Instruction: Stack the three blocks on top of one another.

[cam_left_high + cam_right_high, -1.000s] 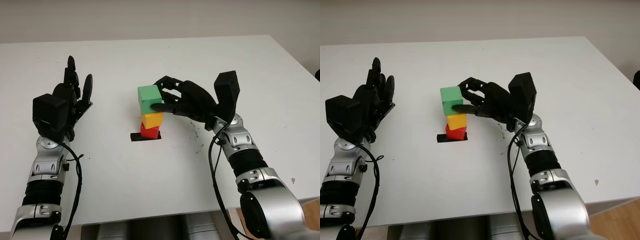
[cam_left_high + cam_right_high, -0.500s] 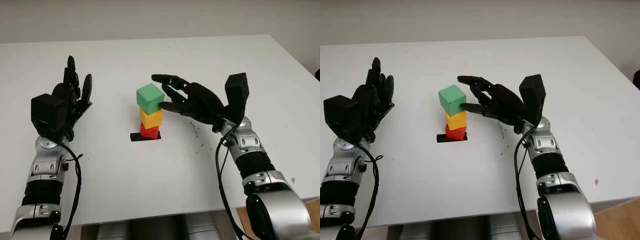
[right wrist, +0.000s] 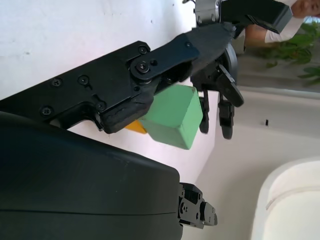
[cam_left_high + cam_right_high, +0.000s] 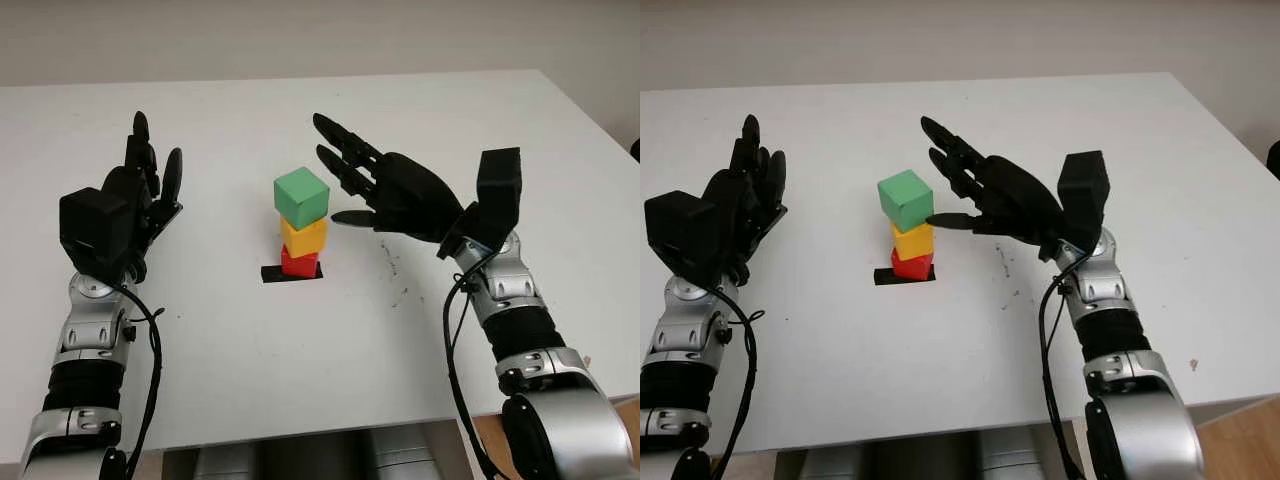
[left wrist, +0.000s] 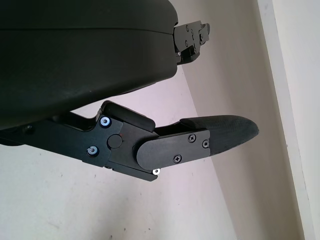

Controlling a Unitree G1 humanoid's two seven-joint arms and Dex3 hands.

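Green block (image 4: 301,195) tops yellow block (image 4: 303,236), red block (image 4: 299,263), table (image 4: 300,360) centre. Right hand (image 4: 385,192) open beside (probably clear). Left hand (image 4: 128,200) open, left edge. Light, rigid; grip flat sides.

White table (image 4: 300,380) (black marker (image 4: 272,274))

Bright even light, soft shadows, sharp pics

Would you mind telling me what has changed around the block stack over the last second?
The right hand let go of the green block, opened and drew back to the stack's right. The green block stayed on top of the yellow block and the red block, turned slightly out of line with them. The left hand stayed open at the table's left side.
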